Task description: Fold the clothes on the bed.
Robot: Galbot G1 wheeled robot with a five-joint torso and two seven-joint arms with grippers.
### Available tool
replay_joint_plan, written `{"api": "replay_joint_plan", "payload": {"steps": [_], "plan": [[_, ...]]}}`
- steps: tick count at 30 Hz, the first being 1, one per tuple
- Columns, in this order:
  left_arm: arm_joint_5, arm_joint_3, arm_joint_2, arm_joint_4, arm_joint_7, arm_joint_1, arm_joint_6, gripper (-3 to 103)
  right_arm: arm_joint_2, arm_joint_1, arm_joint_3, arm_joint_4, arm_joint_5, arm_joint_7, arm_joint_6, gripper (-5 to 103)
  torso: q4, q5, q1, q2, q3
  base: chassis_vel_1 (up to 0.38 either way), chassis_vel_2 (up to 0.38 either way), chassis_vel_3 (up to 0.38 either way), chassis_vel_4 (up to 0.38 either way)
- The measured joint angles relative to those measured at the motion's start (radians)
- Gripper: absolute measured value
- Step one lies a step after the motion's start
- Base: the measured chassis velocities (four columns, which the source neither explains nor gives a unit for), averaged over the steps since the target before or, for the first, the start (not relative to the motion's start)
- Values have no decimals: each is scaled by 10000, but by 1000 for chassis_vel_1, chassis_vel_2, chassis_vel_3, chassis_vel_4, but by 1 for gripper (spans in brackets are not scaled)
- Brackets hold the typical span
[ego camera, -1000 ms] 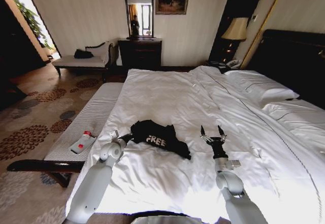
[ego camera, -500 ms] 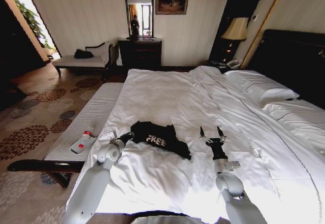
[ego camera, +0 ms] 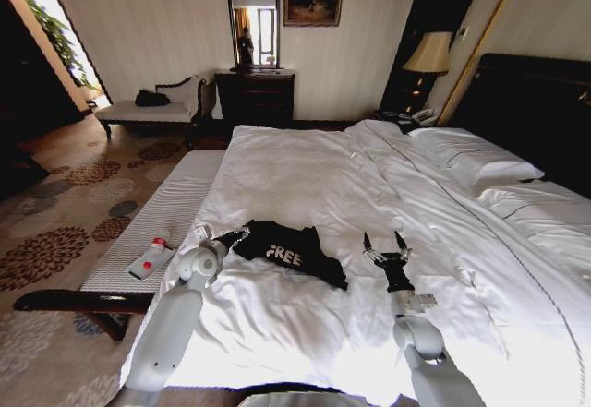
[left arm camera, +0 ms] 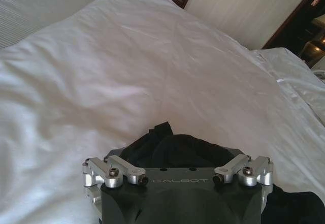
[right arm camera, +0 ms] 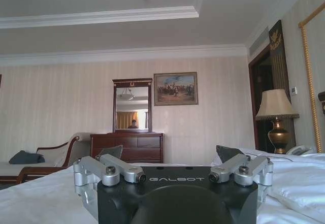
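1. The black T-shirt (ego camera: 288, 252) lies crumpled on the white bed (ego camera: 351, 176), near the edge closest to the robot.
2. The left gripper (ego camera: 238, 234) is at the shirt's left edge; black cloth bunches at its base in the left wrist view, but it is not clamped.
3. The right gripper (ego camera: 385, 243) hovers above the duvet right of the shirt, fingers spread wide, holding nothing.
4. Judgement: pinch only shirt fabric, not duvet, and spread it flat before any fold.
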Motion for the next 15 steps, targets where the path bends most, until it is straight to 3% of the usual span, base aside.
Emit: {"api": "replay_joint_plan", "payload": {"steps": [2, 5, 8, 10, 12, 13, 14, 15], "plan": [[-20, 43, -49, 134, 0, -113, 1, 99, 10, -7, -1, -12, -28, 1, -7, 100, -1, 0, 0, 0, 0, 0, 0, 0, 0], [-30, 48, -55, 198, 2, -151, 1, 89, 16, -21, -1, -17, -46, 3, -10, 100, -1, 0, 0, 0, 0, 0, 0, 0, 0], [-57, 47, -35, 302, 20, -153, 1, 74, 18, -9, -10, -57, -61, 5, -12, 100, 1, 0, 0, 0, 0, 0, 0, 0, 0], [-58, 45, -36, 327, 35, -150, 0, 74, 18, 6, -15, -69, -61, 5, -12, 100, 1, -1, 0, 0, 0, 0, 0, 0, 0], [-58, 32, -60, 354, 64, -145, -7, 62, 23, 22, -32, -93, -64, 6, -12, 100, 1, -1, 0, -1, 0, 0, 0, 0, 0], [-58, 32, -60, 354, 64, -145, -7, 62, 23, 22, -32, -93, -64, 6, -12, 100, 1, -1, 0, -1, 0, 0, 0, 0, 0], [-58, 27, -68, 355, 89, -143, -13, 52, 31, 23, -47, -105, -81, 6, -13, 100, 0, 0, 0, 0, 0, 0, 0, 0, 0], [-58, 24, -68, 355, 104, -141, -17, 52, 36, 23, -52, -116, -94, 8, -13, 100, 0, 0, 0, 0, 0, 0, 0, 0, 0]]}}
